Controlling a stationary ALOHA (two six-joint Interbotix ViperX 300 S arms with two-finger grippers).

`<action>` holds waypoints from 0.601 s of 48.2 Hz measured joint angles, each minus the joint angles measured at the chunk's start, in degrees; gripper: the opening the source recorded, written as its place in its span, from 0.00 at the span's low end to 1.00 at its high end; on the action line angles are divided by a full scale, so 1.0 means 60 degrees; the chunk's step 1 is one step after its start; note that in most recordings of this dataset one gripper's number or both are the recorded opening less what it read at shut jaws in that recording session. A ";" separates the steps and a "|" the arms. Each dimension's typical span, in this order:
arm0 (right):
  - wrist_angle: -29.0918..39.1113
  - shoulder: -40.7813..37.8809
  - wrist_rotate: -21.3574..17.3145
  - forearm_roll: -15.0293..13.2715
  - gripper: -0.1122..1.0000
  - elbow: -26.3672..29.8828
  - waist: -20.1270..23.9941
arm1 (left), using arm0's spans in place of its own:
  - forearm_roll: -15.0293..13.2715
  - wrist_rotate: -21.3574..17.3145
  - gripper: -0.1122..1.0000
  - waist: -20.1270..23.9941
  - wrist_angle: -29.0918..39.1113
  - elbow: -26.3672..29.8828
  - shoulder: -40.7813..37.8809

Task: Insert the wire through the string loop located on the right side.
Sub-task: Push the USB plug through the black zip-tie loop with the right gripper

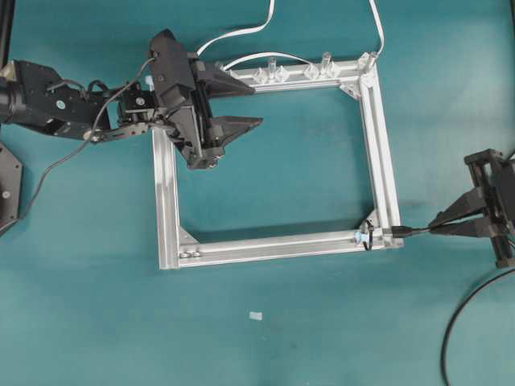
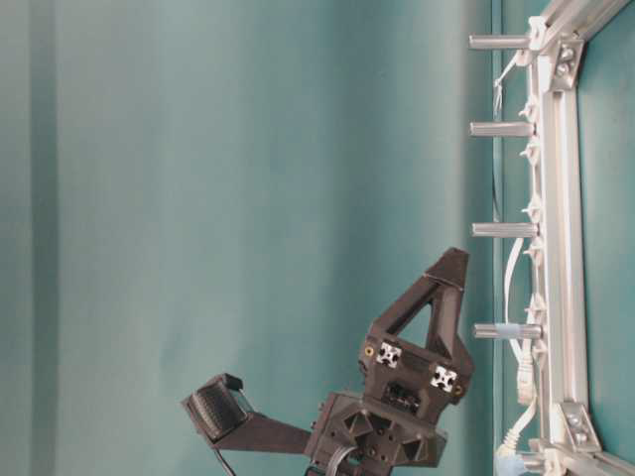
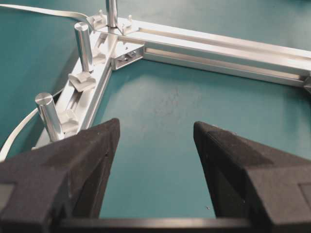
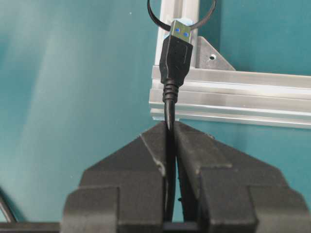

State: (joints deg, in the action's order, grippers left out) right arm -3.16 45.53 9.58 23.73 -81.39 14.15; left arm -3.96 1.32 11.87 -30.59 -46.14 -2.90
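Wire clenched by right gripper, plug tip at string loop top centre of wrist view, not yet inserted, needing straight push through; left gripper spread wide, upper left overhead.

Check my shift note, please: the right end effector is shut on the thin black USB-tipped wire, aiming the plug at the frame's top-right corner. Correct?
Not quite: the right end effector is shut on the black USB-tipped wire, but its plug points at the aluminium frame's bottom-right corner, as the overhead view shows.
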 measured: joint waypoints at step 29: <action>-0.0088 -0.0645 0.0029 -0.0029 0.16 0.0352 0.0000 | 0.0000 0.0000 0.68 0.0000 0.0000 0.0073 0.0015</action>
State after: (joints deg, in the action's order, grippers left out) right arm -3.69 41.66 9.76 23.55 -79.28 14.15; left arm -3.96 1.32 11.87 -30.59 -45.70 -2.81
